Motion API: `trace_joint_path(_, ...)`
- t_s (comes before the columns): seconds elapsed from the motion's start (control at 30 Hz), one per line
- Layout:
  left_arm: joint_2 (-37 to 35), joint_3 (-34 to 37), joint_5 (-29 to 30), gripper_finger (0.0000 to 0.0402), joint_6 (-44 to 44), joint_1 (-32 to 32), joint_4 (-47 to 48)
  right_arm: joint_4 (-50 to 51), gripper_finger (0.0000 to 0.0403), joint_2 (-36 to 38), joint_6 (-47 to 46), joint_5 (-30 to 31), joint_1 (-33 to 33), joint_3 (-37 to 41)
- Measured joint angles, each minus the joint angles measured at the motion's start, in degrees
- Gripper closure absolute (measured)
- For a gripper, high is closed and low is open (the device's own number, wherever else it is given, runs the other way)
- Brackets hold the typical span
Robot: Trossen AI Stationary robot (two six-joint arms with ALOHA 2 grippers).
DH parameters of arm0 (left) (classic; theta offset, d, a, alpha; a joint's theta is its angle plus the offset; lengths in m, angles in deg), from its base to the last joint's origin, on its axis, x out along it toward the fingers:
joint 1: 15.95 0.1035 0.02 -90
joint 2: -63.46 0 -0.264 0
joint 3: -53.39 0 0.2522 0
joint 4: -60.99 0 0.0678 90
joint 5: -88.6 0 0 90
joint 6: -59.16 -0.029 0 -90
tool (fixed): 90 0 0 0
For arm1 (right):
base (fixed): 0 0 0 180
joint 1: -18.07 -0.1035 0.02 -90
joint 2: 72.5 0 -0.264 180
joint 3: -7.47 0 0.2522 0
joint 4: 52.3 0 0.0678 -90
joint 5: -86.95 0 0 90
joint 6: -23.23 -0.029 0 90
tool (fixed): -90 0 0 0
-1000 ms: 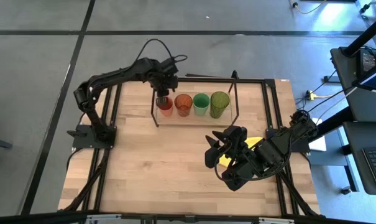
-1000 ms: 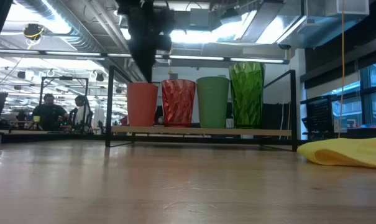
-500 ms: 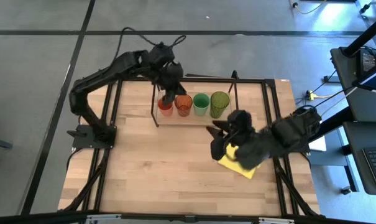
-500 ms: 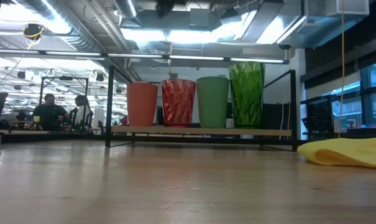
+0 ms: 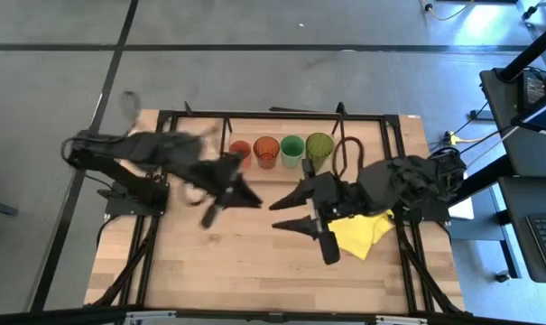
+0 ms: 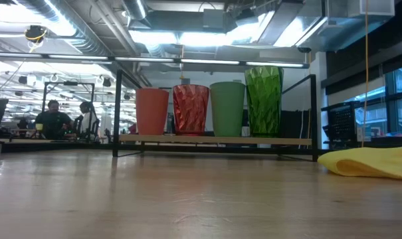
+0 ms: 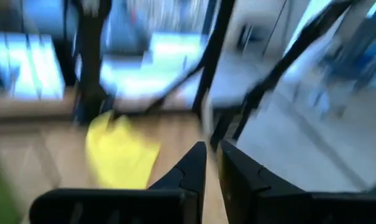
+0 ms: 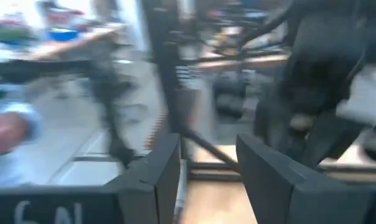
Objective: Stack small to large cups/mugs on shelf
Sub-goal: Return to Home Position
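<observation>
- The four cups stand upright in one row on the shelf point(image 6: 88, 139): orange-red cup point(image 6: 152, 111), orange-brown cup point(image 6: 190, 109), green cup point(image 6: 227, 108) and the tall olive cup point(image 6: 264, 99). They run shortest to tallest along the board, which is the order the task wants.
- You can see from the low view that they sit close side by side and all rest flat on the board. That leaves them steady with no gripper near.
- Your left gripper point(image 7: 211, 152) hangs over the open table point(image 6: 187, 199) in front of the shelf, on the orange-red cup's side. Its jaws are pressed nearly together on nothing.
- Your right gripper point(image 8: 207, 162) hangs over the table in front of the olive cup, beside the yellow cloth point(image 5: 363, 232). Its jaws are spread and empty.
- Both arms are well apart from the row, which fits heading home. I judge the lining-up finished.
</observation>
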Motion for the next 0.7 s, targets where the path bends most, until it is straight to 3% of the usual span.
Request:
trace_joint_path(0.2, -13.2, 14.8, 12.7, 0.0366, 2.5, -9.7, -19.5, -16.4, 0.0245, -0.4, 1.3, -24.1, 3.6, 9.1)
trace_joint_path(0.27, -17.6, 22.1, 15.2, 0.0366, 4.2, -12.5, -26.3, -20.7, 0.0245, -0.3, -0.2, -28.5, 4.8, 13.4)
trace_joint_path(0.4, -25.9, 37.8, 18.8, 0.0366, 5.8, -17.6, -43.4, -20.4, 0.0245, 0.9, -6.8, -28.5, 7.7, 21.4)
trace_joint_path(0.53, -33.1, 49.0, 20.9, 0.0366, 3.5, -19.0, -44.0, -18.1, 0.0245, 4.7, -13.2, -28.5, 10.3, 27.2)
trace_joint_path(0.7, -38.7, 57.1, 16.1, 0.0367, 19.8, -20.1, -47.2, -15.9, 0.0245, 8.0, -27.7, -28.6, 11.4, 30.6)
